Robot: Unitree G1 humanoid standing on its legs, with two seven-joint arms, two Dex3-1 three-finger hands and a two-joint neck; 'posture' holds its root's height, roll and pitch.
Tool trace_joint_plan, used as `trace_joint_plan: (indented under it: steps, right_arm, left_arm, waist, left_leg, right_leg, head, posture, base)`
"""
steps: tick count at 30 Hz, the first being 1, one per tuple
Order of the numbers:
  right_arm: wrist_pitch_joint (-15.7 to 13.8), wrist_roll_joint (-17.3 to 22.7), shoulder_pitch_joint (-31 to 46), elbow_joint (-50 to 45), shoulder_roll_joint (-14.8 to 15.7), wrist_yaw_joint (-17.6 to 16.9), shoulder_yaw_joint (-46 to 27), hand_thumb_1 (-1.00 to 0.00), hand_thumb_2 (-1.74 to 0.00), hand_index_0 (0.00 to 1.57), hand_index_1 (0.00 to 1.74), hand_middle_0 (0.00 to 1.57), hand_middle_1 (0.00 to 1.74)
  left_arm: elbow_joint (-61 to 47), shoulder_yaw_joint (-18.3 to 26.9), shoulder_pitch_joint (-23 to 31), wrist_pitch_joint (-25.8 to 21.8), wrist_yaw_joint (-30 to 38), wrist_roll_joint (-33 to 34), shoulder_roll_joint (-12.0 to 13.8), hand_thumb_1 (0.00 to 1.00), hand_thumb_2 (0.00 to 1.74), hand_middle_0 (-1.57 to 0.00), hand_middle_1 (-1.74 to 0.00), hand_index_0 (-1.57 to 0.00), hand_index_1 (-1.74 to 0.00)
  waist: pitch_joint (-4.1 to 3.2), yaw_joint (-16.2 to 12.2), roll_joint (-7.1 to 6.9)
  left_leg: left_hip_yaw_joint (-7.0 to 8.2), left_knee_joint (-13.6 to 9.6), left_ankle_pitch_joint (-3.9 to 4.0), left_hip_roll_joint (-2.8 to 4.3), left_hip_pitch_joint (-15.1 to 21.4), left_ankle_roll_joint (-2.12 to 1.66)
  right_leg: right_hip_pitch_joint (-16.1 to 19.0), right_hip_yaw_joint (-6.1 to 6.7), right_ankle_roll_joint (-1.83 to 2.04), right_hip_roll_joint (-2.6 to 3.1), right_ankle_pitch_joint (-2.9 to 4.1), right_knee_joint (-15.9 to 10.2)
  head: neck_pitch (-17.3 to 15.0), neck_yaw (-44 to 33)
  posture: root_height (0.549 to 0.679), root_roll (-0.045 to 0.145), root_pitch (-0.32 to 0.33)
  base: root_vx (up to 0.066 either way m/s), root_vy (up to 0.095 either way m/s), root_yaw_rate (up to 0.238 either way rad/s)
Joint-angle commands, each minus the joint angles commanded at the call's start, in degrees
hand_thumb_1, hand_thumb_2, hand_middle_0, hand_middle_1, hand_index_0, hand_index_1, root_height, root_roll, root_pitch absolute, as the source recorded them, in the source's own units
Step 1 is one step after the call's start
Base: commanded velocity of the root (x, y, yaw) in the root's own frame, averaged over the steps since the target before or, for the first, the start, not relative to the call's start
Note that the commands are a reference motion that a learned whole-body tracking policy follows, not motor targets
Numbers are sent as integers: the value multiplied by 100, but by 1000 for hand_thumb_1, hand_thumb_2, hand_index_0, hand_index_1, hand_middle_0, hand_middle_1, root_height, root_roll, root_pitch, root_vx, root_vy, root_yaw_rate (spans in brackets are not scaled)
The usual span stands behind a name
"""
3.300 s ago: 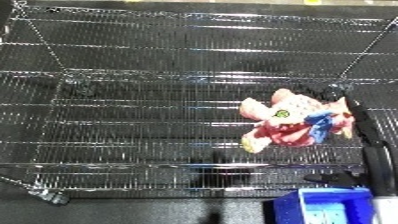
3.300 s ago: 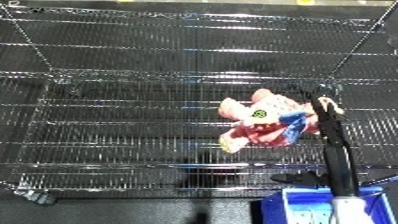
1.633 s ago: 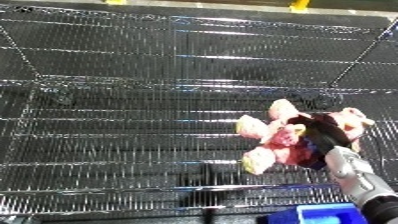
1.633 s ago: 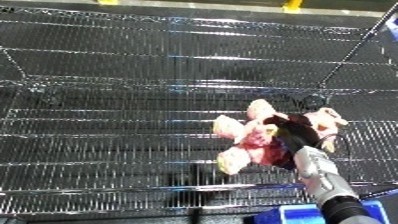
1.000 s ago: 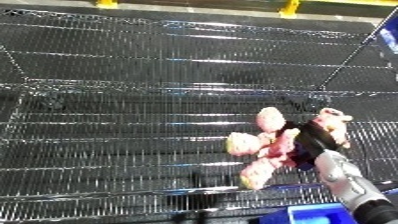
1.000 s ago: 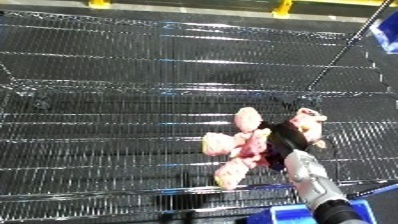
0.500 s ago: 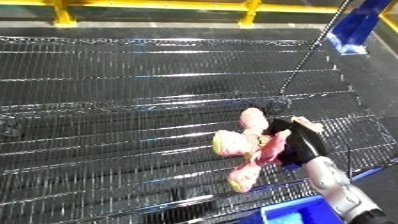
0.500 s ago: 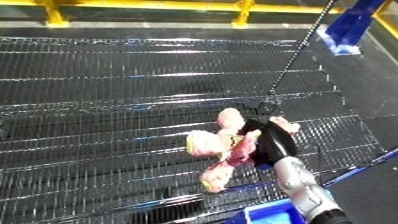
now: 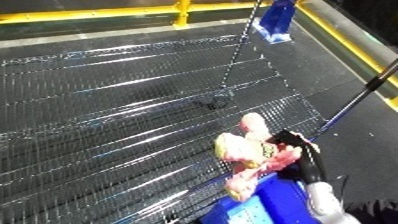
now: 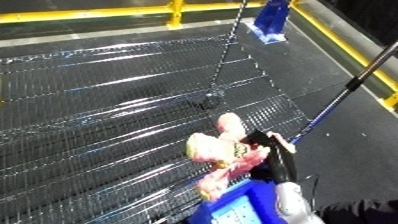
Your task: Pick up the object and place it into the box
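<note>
Gripping the pink plush toy in curled fingers, the right hand has carried it off the wire shelf to the blue bin.

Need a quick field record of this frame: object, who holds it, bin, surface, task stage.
object: pink plush toy, off the shelf, carried in the air
holder: right hand, fingers curled round the toy
left hand: not in view
bin: blue bin, at the lower edge, directly under the toy's lower end
surface: wire shelf, nothing else on it
task stage: toy lifted and brought over the bin's rim, not yet released
</note>
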Motion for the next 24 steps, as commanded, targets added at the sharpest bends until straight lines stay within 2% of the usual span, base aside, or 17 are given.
trace_joint_plan:
  steps: [6, 12, 16, 21, 24]
  right_arm:
    - [-113, 40, 323, -51, 296, -136, -330, -1000, -1740, 1570, 1740, 1570, 1740]
    - [-125, 70, 597, 101, 402, -163, -511, -1000, -1740, 1570, 1740, 1570, 1740]
    - [-168, 268, 678, 425, 464, -202, -610, -1000, -1740, 1570, 1740, 1570, 1740]
    - [-238, 637, 619, 965, 487, -208, -653, -1000, -1740, 1570, 1740, 1570, 1740]
    - [-323, 1030, 484, 1482, 456, -200, -712, -850, -1479, 1334, 1479, 1334, 1479]
  left_arm:
    - [19, -59, -156, 5, -4, 57, 4, 1000, 1740, -1570, -1740, -1570, -1740]
    - [78, -105, -236, 1, 10, 66, 7, 1000, 1740, -1570, -1740, -1570, -1740]
    - [122, -144, -281, -34, 30, 51, 19, 1000, 1740, -1570, -1740, -1570, -1740]
    - [189, -208, -343, -90, 48, 33, 37, 1000, 1740, -1570, -1740, -1570, -1740]
    - [204, -264, -373, -143, 30, 40, 67, 1000, 1740, -1570, -1740, -1570, -1740]
  waist:
    - [-18, -253, -12]
    - [-98, -459, -6]
    - [-127, -590, 18]
    - [-131, -704, 54]
    - [-120, -763, 103]
  left_leg:
    - [100, 20, -72, 29, 132, 3]
    - [183, 15, -113, 41, 214, -11]
    - [232, 38, -135, 42, 249, -26]
    - [277, 64, -142, 39, 254, -49]
    - [304, 70, -129, 21, 235, -71]
  right_leg:
    - [106, 81, -15, 25, 26, -106]
    - [171, 152, -35, 38, 32, -197]
    - [199, 198, -51, 46, 43, -226]
    - [199, 240, -62, 49, 76, -247]
    - [181, 264, -67, 41, 122, -278]
  head:
    - [-127, 190]
    - [-356, 402]
    - [-540, 689]
    - [-642, 912]
    - [-680, 955]
  posture:
    - [614, 50, -249]
    - [618, 58, -248]
    - [619, 64, -250]
    - [621, 70, -251]
    - [621, 74, -250]
  base:
    - [12, 5, -105]
    - [11, 8, -82]
    - [12, 17, -88]
    - [-6, 9, -55]
    - [-23, 12, -43]
